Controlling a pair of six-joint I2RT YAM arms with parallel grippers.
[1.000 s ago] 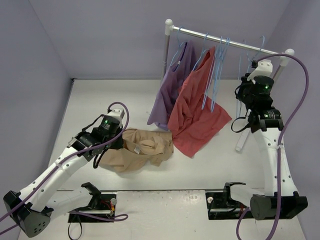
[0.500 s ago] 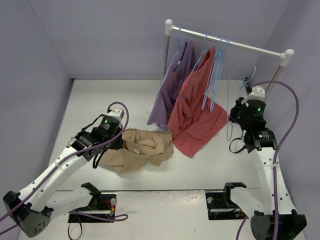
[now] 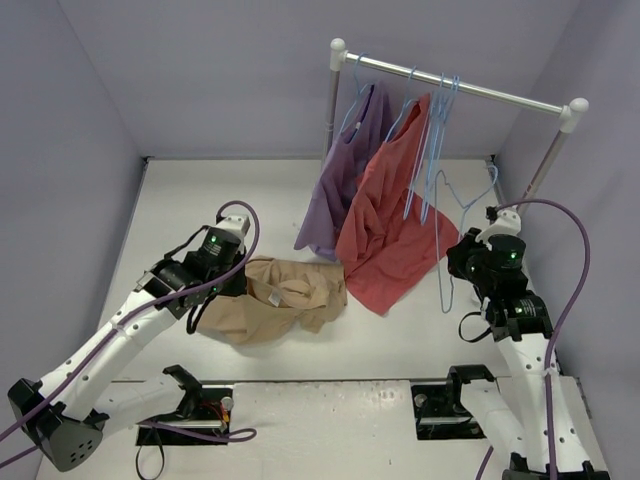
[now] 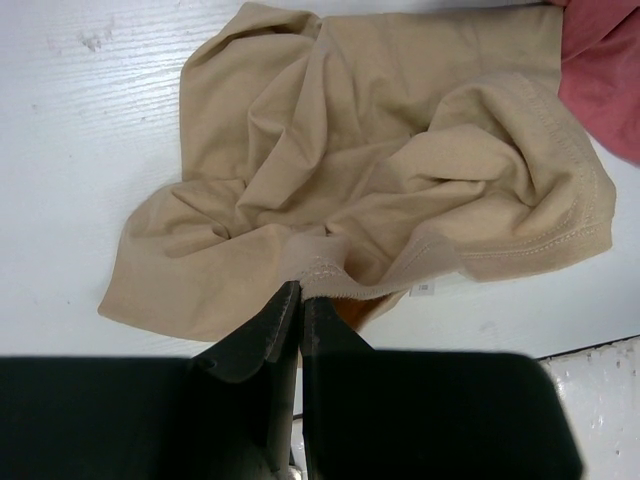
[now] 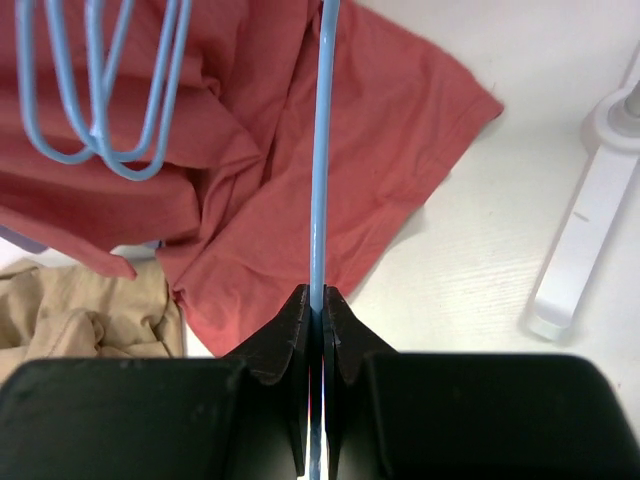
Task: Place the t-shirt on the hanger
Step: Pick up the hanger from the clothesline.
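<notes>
The tan t-shirt (image 3: 285, 300) lies crumpled on the white table, left of centre. My left gripper (image 3: 238, 288) is shut on its collar edge at the shirt's left side; in the left wrist view the closed jaws (image 4: 300, 290) pinch the ribbed collar of the t-shirt (image 4: 380, 170). My right gripper (image 3: 462, 262) is shut on a light-blue wire hanger (image 3: 445, 250), held off the rail to the right of the red shirt, with its hook up. In the right wrist view the hanger wire (image 5: 322, 150) runs straight up from the closed gripper (image 5: 320, 295).
A white garment rail (image 3: 500, 97) stands at the back right with a purple shirt (image 3: 345, 170), a red shirt (image 3: 395, 235) and several blue hangers (image 3: 435, 120). The rack foot (image 5: 590, 230) lies right of my right gripper. Walls close in on the sides.
My right arm has come down and forward-left from the rail, carrying the hanger off it. The left arm and the t-shirt have barely moved.
</notes>
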